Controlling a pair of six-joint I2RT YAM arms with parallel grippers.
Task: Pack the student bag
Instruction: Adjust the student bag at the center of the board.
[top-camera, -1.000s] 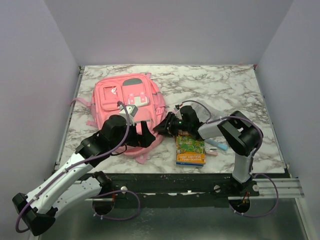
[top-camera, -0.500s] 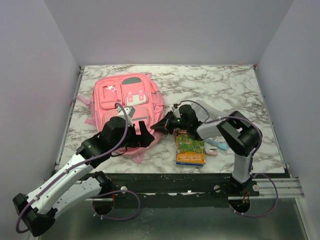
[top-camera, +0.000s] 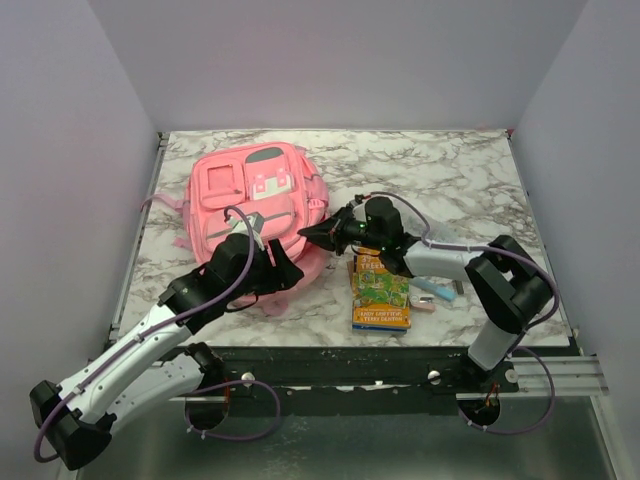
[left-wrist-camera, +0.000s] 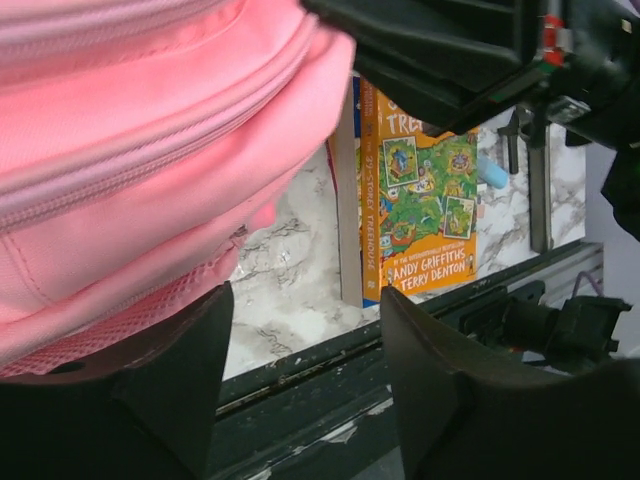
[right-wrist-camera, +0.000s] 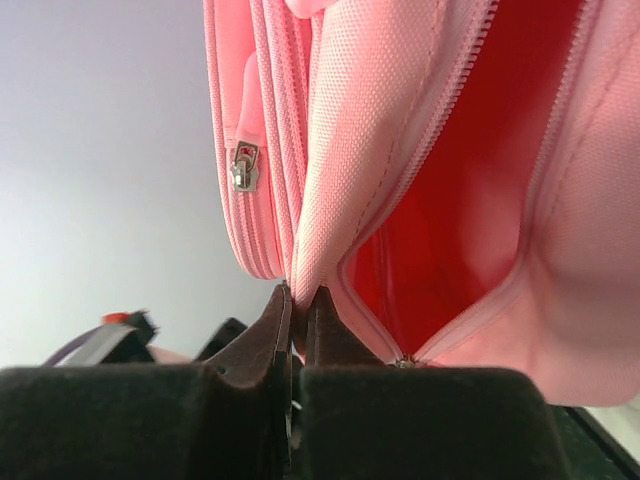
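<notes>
The right claw (right-wrist-camera: 297, 300) is pinched tight on a fold of woven pink cloth, the edge of the student bag's (right-wrist-camera: 380, 120) open zip mouth, with its two black fingers pressed flat together around the fabric. Just above that pinch a pale zip track runs up the flap, and to one side of it a small silver metal zip pull (right-wrist-camera: 243, 167) hangs from a second, closed zip. On the other side of the pinched edge the mouth gapes onto a smooth red lining (right-wrist-camera: 450, 200). From overhead, the right claw (top-camera: 318, 232) meets the student bag (top-camera: 255, 195) at the side nearest it, and the soft, rounded pack lies flat with its front pockets facing up. The left claw (left-wrist-camera: 305, 300) stands with its matte black fingers apart and only bare tabletop between them. The bag's (left-wrist-camera: 120, 150) bottom corner, where pink mesh meets ribbed zip seams, bulges over one finger. Beyond the other finger lies a glossy orange book (left-wrist-camera: 420, 200) with a cartoon cover, on which "TREEHOUSE" runs down the spine and "ANDY GRIFFITHS" and "TERRY DENTON" can be read. A pale blue object (left-wrist-camera: 492, 172) sits just past the book. Everything rests on a white, grey-veined marble table (top-camera: 450, 170).
</notes>
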